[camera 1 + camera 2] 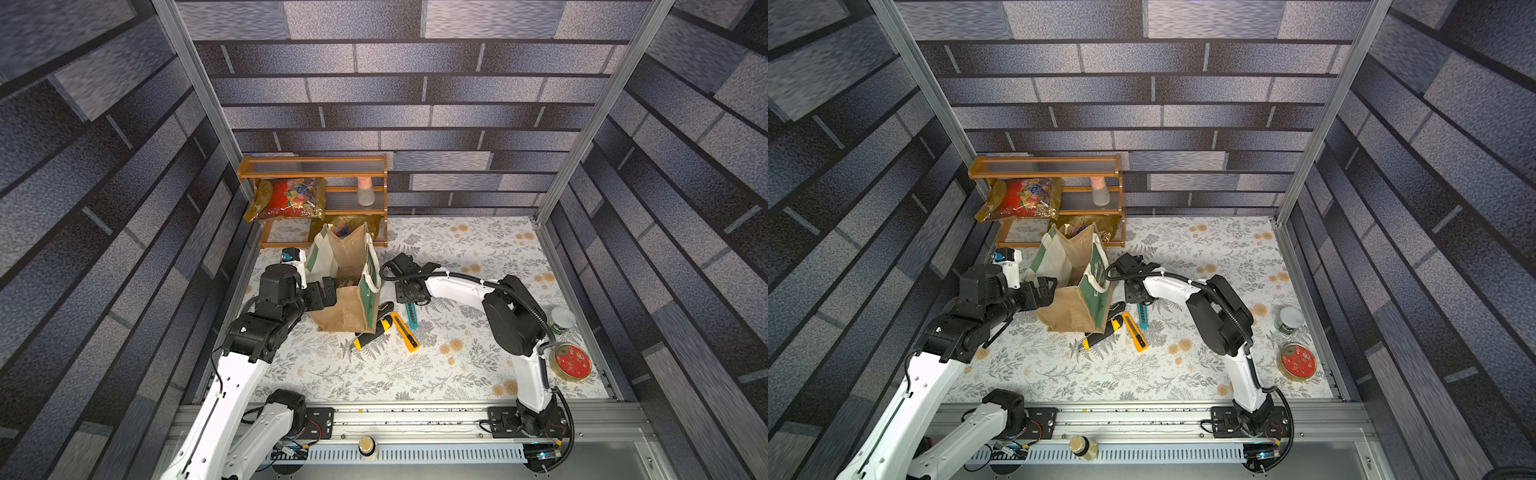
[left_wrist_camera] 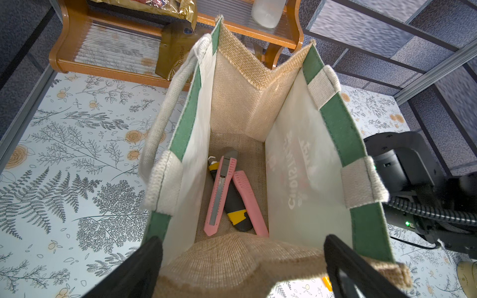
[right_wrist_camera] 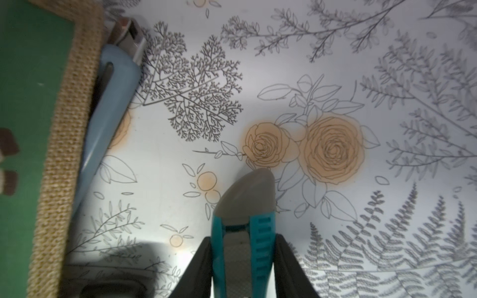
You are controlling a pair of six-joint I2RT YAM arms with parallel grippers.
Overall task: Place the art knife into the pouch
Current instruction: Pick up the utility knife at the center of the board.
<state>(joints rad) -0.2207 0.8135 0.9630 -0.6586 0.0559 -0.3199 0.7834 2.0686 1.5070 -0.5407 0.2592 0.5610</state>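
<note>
Our R claw clamped on teal art knife; prob light, stiff, slick plastic, we'd pinch mid-body. L claw spread wide by pouch.

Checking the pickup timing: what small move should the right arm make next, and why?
Probably lift straight up: the right gripper is clamped on the teal art knife, which lies on the table beside the open pouch.
</note>
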